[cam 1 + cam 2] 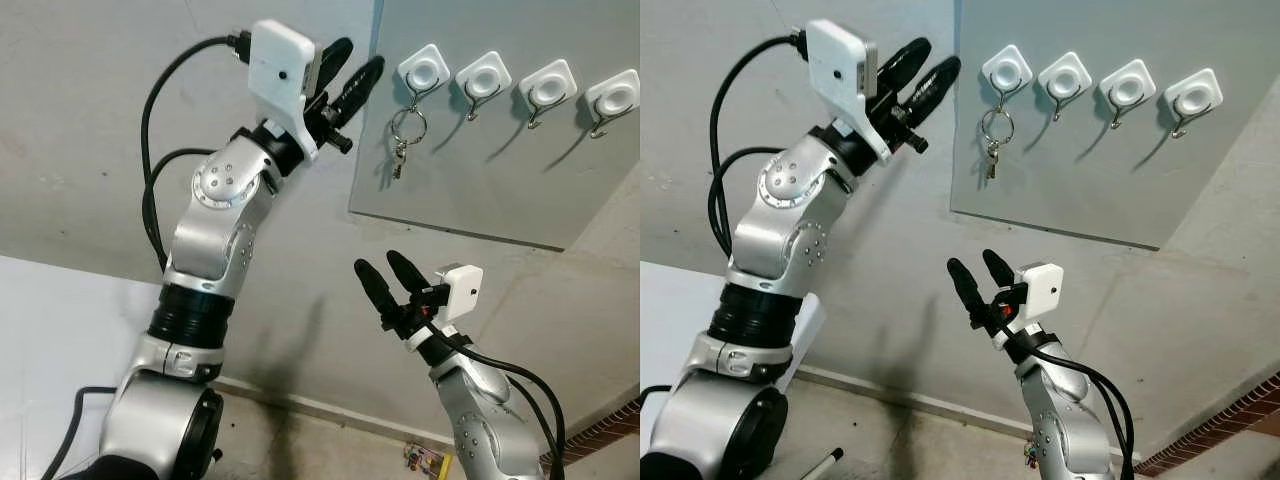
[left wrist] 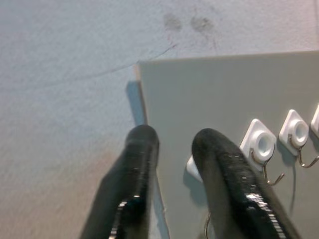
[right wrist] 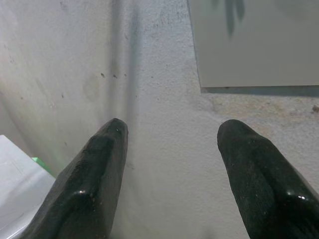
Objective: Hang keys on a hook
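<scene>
One grey board is fixed to the wall. Four white hooks sit on it in a row: the first, the second, the third and the fourth. One bunch of keys on a ring hangs from the first; the other three are bare. Two arms reach up, a left gripper and a right gripper, each with two black fingers.
</scene>
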Robot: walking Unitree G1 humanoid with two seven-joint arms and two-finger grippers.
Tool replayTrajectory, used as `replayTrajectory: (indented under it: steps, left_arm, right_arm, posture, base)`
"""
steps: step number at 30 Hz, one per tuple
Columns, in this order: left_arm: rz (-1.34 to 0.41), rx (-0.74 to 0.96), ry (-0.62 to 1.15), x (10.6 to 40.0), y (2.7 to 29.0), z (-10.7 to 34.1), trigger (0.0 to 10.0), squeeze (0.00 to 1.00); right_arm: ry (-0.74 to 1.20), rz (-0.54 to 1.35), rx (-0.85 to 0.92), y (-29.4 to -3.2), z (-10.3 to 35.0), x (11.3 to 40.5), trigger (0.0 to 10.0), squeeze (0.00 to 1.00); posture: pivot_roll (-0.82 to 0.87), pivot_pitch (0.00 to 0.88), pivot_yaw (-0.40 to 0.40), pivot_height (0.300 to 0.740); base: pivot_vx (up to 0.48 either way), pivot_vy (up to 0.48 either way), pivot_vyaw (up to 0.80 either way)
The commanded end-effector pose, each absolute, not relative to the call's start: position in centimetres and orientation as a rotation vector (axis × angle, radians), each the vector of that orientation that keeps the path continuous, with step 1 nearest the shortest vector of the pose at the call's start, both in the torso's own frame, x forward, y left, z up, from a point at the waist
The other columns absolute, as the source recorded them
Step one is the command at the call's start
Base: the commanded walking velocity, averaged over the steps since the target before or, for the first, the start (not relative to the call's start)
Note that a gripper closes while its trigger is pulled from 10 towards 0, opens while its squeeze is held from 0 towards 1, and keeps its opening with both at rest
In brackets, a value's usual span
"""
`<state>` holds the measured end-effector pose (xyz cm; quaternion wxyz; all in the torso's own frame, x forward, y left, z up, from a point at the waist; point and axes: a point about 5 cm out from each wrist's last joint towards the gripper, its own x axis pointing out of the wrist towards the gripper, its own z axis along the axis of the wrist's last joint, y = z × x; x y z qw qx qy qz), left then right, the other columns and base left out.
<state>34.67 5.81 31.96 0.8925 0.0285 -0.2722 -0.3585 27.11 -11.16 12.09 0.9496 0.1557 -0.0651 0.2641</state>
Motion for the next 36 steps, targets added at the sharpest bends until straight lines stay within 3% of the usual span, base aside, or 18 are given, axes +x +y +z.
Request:
replayTrajectory:
  steps: [1,20,36]
  left_arm:
    - [-0.774,0.116,-0.583,34.7,5.3,32.7,10.0,0.0]
    - [-0.922,0.179,-0.587,36.2,3.5,33.7,10.0,0.0]
    - [-0.861,0.164,-0.539,38.8,4.3,34.8,10.0,0.0]
  right_arm:
    - [-0.14,0.534,0.31,-11.1,12.2,27.1,10.0,0.0]
    - [-0.154,0.518,0.313,-10.8,12.5,26.7,10.0,0.0]
    - [-0.152,0.476,0.322,-10.7,12.3,25.9,10.0,0.0]
  posture:
    - [-0.03,0.0,-0.002,0.74]
    - [-0.07,0.022,0.031,0.74]
    - [-0.11,0.041,0.062,0.74]
  base:
    - [0.0,0.0,0.0]
    - [0.0,0.0,0.0]
    - [0.0,0.0,0.0]
